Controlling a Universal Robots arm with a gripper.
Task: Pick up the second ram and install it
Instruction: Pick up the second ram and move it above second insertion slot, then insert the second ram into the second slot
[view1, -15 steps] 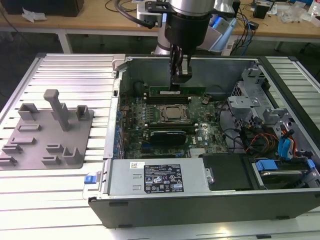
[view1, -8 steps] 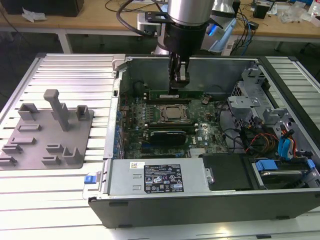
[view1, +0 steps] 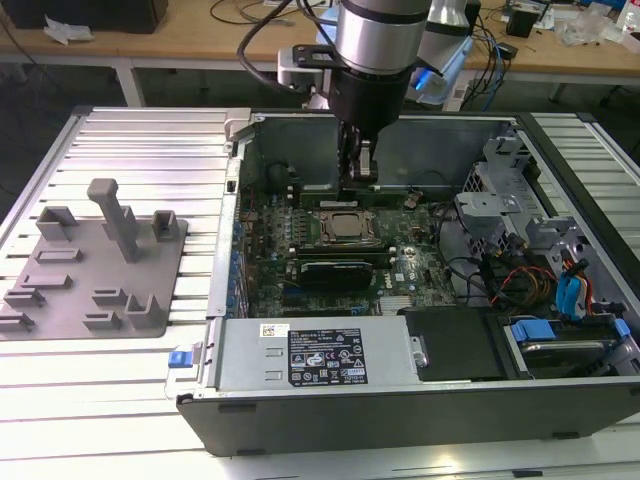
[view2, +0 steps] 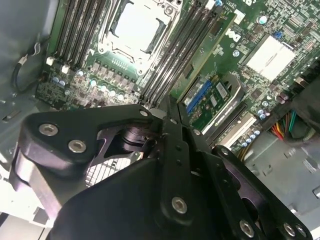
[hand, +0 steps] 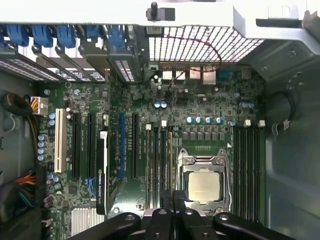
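**Currently: end effector (view1: 358, 176) closed on the second ram (hand: 170, 160) at the motherboard**

1. End effector. In the exterior view it reaches straight down into the open computer case (view1: 300, 150). In both wrist views its two black fingers (hand: 165, 216) stand drawn together, and the thin green stick runs up between their tips.

2. Second ram. The stick stands on edge in line with the long black memory slots (hand: 155, 160) just beside the CPU socket (hand: 204, 185). Whether it is fully seated cannot be told. A second bank of slots (hand: 247, 165) lies on the other side of the socket.

3. Board surroundings. Expansion slots (hand: 80, 145) and a black card (view1: 335, 272) lie further out on the motherboard. A labelled power supply (view1: 315, 355) sits along the case wall nearest the exterior camera.

4. Desk. The case lies on its side on the slatted metal desk (view1: 150, 140). A grey plastic tray (view1: 90, 270) with upright blocks rests near the desk edge at the exterior view's left, well apart from the end effector.
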